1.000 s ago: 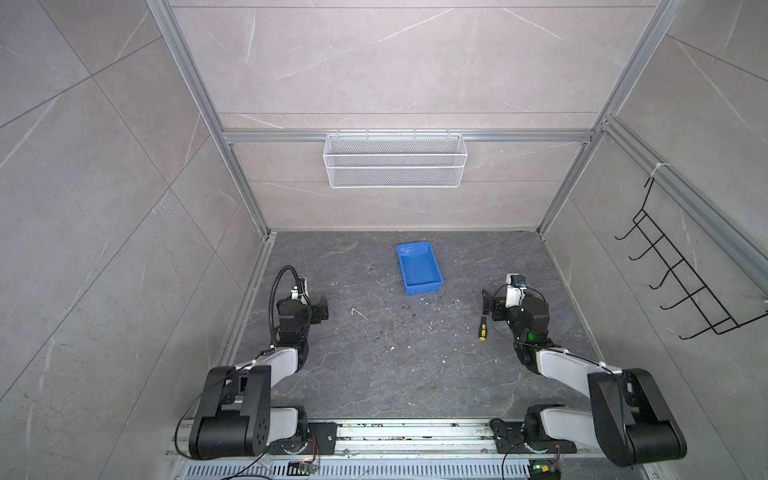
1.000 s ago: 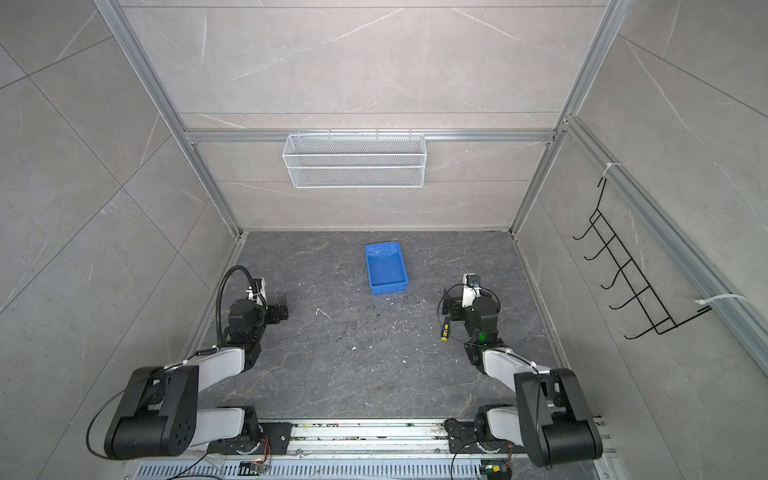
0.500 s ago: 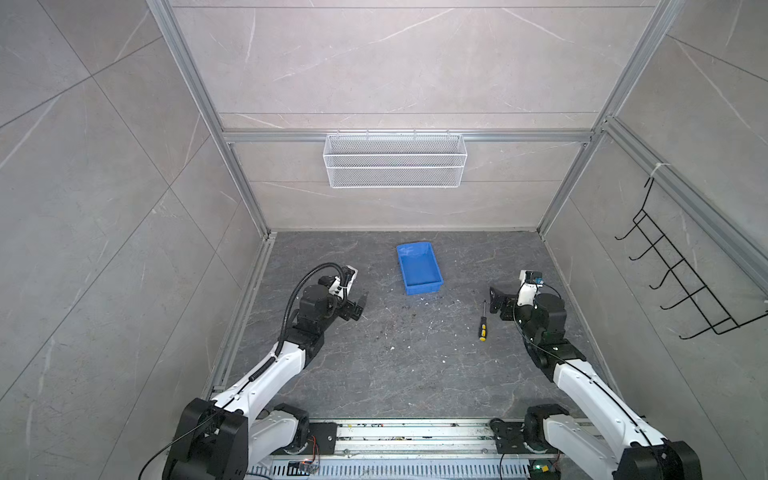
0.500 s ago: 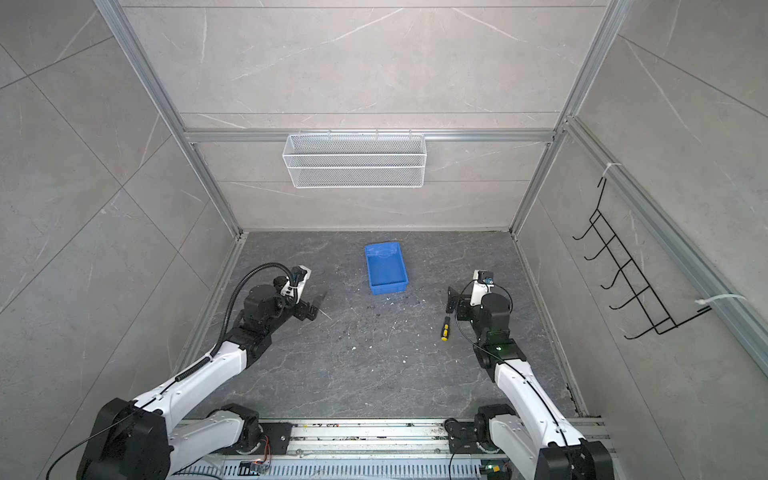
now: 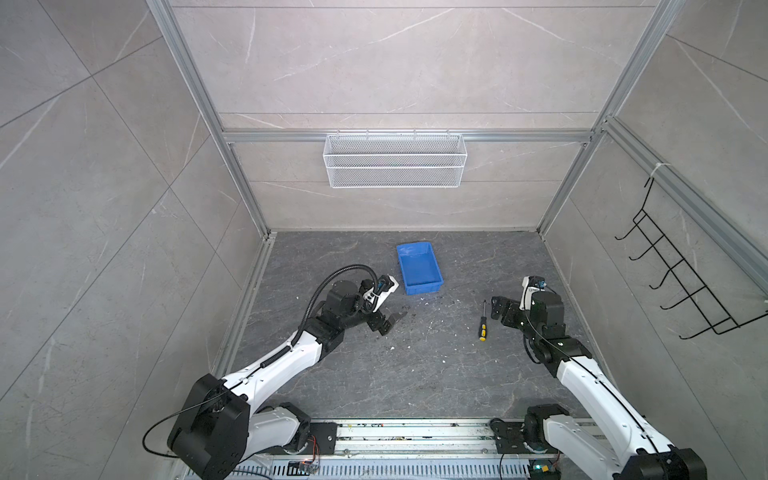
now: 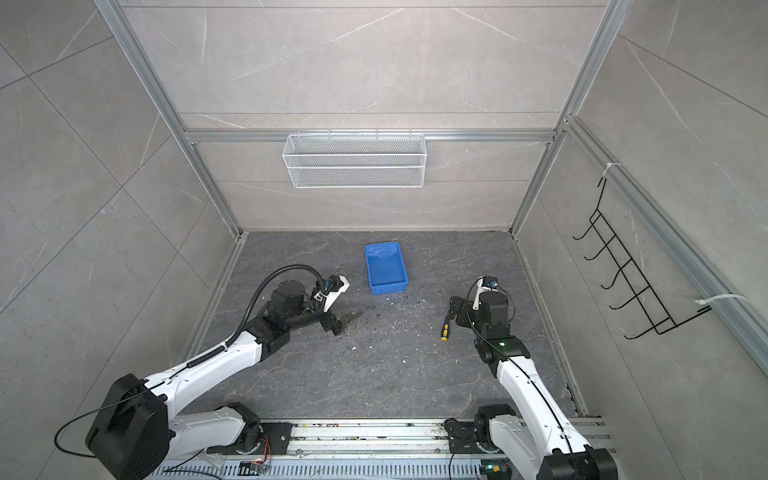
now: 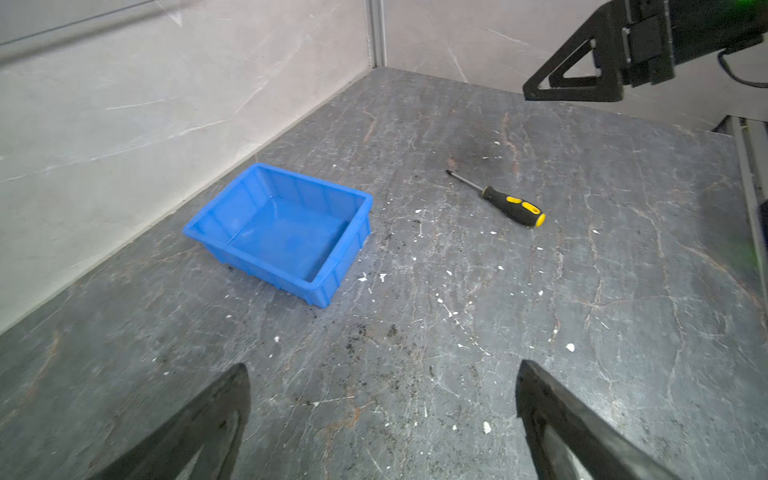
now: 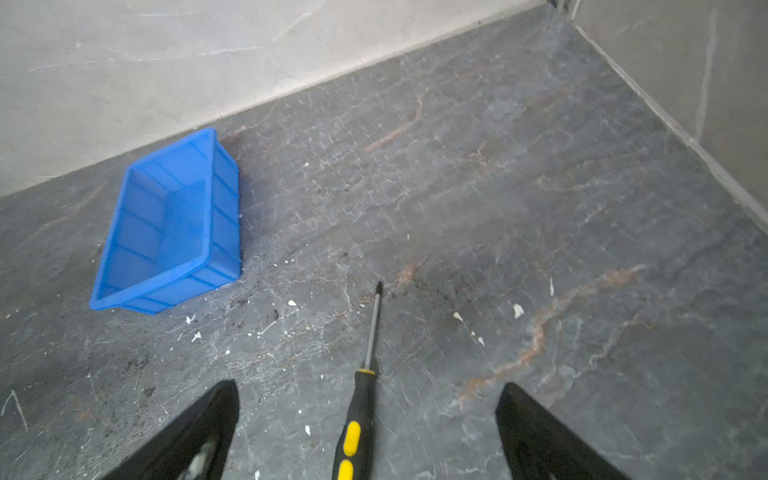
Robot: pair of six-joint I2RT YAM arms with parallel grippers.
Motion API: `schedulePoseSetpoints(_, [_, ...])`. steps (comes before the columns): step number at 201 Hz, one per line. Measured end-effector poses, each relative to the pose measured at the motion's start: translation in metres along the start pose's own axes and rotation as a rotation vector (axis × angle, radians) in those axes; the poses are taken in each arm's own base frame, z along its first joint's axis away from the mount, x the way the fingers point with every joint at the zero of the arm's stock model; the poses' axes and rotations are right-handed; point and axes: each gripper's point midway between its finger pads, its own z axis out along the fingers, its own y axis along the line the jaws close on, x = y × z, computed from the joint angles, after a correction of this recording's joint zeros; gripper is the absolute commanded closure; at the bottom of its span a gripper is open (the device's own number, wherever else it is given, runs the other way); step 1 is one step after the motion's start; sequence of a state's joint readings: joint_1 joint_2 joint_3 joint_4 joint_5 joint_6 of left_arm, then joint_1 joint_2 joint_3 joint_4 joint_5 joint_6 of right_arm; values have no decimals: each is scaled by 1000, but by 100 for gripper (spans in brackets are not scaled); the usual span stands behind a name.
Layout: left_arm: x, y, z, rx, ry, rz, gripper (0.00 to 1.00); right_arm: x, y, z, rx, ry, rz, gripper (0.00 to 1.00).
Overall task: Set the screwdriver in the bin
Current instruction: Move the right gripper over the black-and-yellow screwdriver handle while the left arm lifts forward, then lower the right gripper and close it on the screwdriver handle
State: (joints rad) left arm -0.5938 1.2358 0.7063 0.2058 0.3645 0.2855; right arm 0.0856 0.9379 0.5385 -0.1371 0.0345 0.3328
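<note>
Grey veined stone floor (image 5: 415, 374) spreads below a white wire mesh basket (image 5: 395, 162) hung on the back wall. Ahead of both pairs of jaws, and well apart from them, sits the blue bin (image 5: 424, 289). Over the floor the left gripper (image 7: 383, 365) hovers with its jaws spread wide. On the right gripper (image 5: 496, 307) the jaws are also spread, and the screwdriver (image 5: 483, 321) lies flat between them, touching neither, its shaft pointing ahead.

Black-yellow screwdriver (image 5: 482, 322) lies flat right of blue bin (image 5: 424, 289)
</note>
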Motion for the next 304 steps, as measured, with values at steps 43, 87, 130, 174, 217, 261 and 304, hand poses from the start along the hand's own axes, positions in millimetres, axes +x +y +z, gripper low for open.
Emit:
schedulePoseSetpoints(43, [5,-29,12,101,18,15,0,39,-4,12,80,153,31,1])
schedulePoseSetpoints(87, [11,-38,16,143,35,11,0,79,12,36,108,351,4,1])
schedulePoseSetpoints(130, [11,-42,15,173,43,14,0,108,20,56,129,490,7,6])
schedulePoseSetpoints(174, [15,-51,13,223,60,17,0,119,19,63,158,552,25,27])
schedulePoseSetpoints(217, [22,-55,11,243,87,21,0,119,19,67,171,563,27,45])
schedulePoseSetpoints(261, [20,-55,9,242,82,27,0,120,18,68,185,569,32,72])
schedulePoseSetpoints(304, [19,-55,8,241,79,29,0,116,20,69,186,566,36,100])
